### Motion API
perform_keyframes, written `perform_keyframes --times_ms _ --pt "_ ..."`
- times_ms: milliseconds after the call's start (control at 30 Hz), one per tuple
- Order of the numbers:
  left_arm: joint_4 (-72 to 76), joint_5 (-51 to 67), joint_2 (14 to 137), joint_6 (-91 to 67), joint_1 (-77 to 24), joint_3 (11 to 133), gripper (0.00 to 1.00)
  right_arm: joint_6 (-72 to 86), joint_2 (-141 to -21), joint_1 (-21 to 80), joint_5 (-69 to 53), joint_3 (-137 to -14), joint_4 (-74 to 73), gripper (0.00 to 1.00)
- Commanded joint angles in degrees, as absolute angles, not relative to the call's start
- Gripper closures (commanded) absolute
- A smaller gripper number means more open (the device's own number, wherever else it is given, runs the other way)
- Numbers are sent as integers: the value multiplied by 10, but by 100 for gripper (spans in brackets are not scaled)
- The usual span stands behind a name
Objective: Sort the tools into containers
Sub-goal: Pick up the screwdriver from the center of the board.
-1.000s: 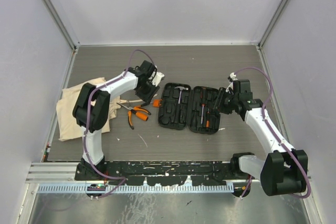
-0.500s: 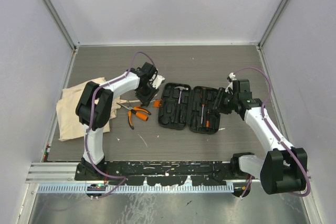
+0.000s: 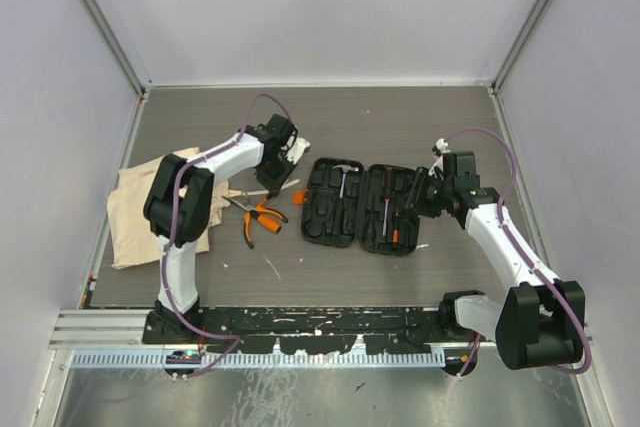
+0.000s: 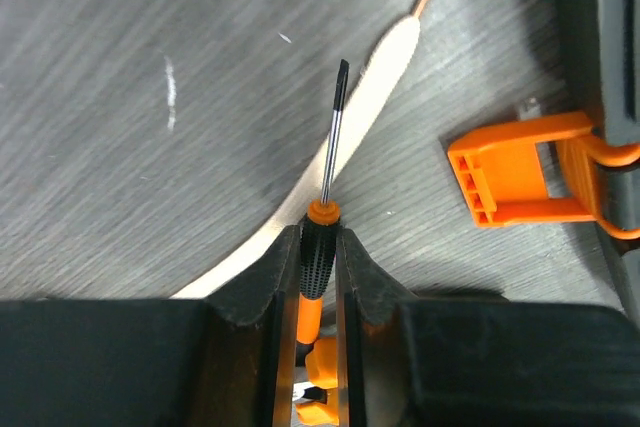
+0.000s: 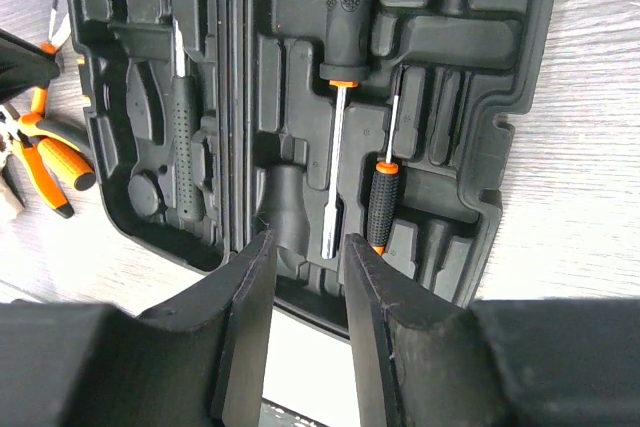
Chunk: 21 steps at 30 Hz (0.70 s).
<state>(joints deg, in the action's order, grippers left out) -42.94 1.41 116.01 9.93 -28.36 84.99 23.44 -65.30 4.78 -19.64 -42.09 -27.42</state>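
My left gripper (image 4: pixel 318 239) is shut on a thin driver (image 4: pixel 314 259) with a black knurled grip and orange collar. Its steel shaft points away over the table and crosses the thin pale stick (image 4: pixel 385 67). In the top view the left gripper (image 3: pixel 274 183) is left of the open black tool case (image 3: pixel 330 222), above the orange-and-black pliers (image 3: pixel 258 217). My right gripper (image 5: pixel 305 247) is open and empty over the case's (image 5: pixel 500 97) near edge. The case holds a large screwdriver (image 5: pixel 345 7), a small driver (image 5: pixel 380 202) and a hammer (image 5: pixel 183 137). The beige cloth bag (image 3: pixel 145 212) lies far left.
An orange latch (image 4: pixel 520 172) sticks out from the case's left edge, to the right of the held driver. A white part of the arm sits beside the left wrist. Grey walls enclose the table on three sides.
The left gripper has closed on the thin driver. The right arm has not moved.
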Motion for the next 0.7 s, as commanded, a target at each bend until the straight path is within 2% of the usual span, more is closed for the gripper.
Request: perform_keyframes --times_ms 0,367,533,667 --pt "-403 12 1126 75 -277 896 99 229 -647 51 -205 -434 -257 61" --pt "-346 63 1032 -13 -277 910 99 254 -612 51 -187 -430 -240 59" --pt "-291 126 966 -109 -278 887 100 280 -589 51 -243 -419 -182 53" --pt "-225 164 921 -198 -284 848 100 337 -563 58 -313 -396 -72 49"
